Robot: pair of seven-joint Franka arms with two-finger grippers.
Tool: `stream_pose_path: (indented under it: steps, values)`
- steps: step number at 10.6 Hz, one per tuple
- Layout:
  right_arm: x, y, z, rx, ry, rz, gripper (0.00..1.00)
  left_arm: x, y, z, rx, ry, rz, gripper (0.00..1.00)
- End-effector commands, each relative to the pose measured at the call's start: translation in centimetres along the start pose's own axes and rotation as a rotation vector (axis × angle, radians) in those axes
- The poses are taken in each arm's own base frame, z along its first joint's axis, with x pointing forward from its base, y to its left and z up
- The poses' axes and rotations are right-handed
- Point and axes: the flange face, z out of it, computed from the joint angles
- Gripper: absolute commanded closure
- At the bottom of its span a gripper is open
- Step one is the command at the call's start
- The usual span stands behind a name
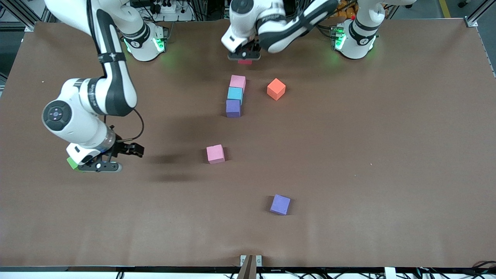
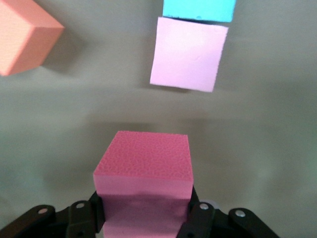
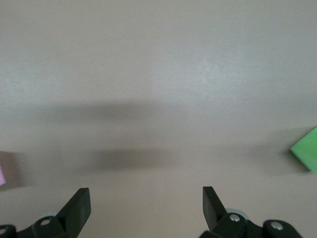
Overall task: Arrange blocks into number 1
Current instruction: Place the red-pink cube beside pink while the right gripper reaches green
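My left gripper (image 1: 244, 57) hangs over the table near the robots' bases, shut on a crimson block (image 2: 143, 163) that shows below the fingers as a red edge (image 1: 245, 61). Just nearer the front camera is a column of three touching blocks: light pink (image 1: 237, 82), sky blue (image 1: 235, 94), purple (image 1: 233, 108). In the left wrist view the light pink block (image 2: 189, 54) and sky blue block (image 2: 199, 9) lie ahead of the held cube. My right gripper (image 1: 133, 150) stands open and empty, high over the right arm's end of the table. A green block (image 1: 72, 162) peeks out beside it, also the green block (image 3: 307, 148).
An orange block (image 1: 276, 88) sits beside the column toward the left arm's end, seen too as the orange block (image 2: 25, 37). A loose pink block (image 1: 215, 154) lies mid-table. A second purple block (image 1: 280, 204) lies nearer the front camera.
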Motion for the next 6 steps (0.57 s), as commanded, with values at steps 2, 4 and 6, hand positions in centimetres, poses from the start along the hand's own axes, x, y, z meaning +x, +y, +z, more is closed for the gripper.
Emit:
stream_pose_path:
  steps: [2, 4, 6]
  values:
    - [1.3, 5.3, -0.2, -0.026, 0.005, -0.070, 0.00, 2.7, 2.0, 2.4, 0.013, -0.115, 0.040, 1.00]
    - [1.4, 8.4, -0.5, -0.114, -0.017, -0.187, 0.00, 1.6, 2.5, 2.8, 0.019, -0.117, 0.071, 1.00]
    - [1.3, 13.6, 0.0, -0.128, -0.041, -0.277, 0.00, 1.5, 3.1, 3.9, 0.036, -0.108, 0.079, 1.00]
